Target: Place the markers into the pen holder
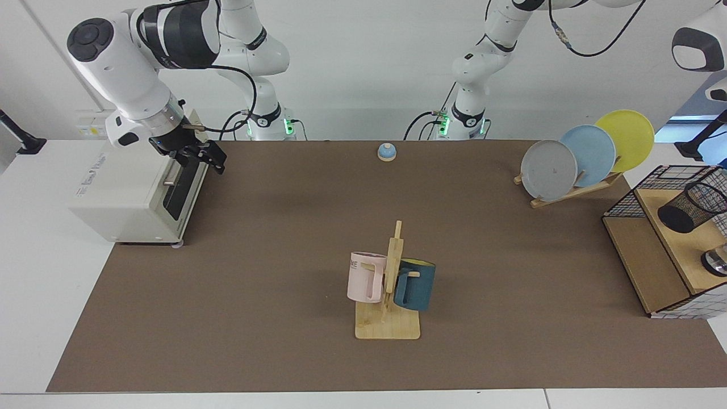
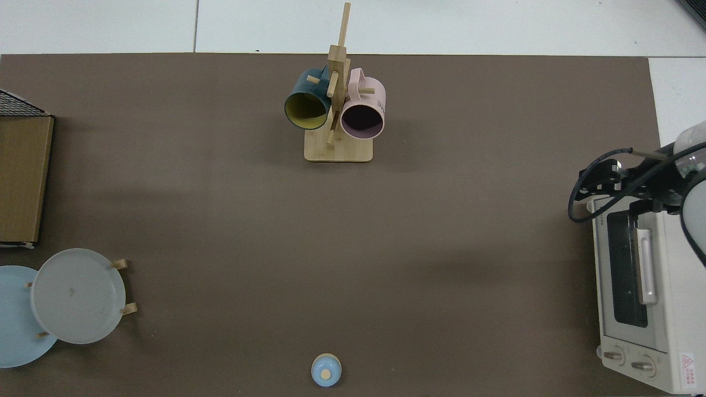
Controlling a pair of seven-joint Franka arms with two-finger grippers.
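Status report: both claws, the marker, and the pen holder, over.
Right claw waits at the toaster oven. Left claw out of view. Pen holder on the basket shelf; marker not visible. Nothing in the way.

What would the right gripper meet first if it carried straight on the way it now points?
Probably the tabletop just in front of the toaster oven: the right gripper points almost straight down, so that comes first, though depth is unclear.

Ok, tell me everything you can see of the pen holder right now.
The pen holder is a black wire-mesh cup with a solid dark base. In the facing view it looks tilted, base toward the camera, and rests on the upper wooden board of the wire shelf at the table's edge. No pincer touches it. No marker shows; what is inside cannot be told.
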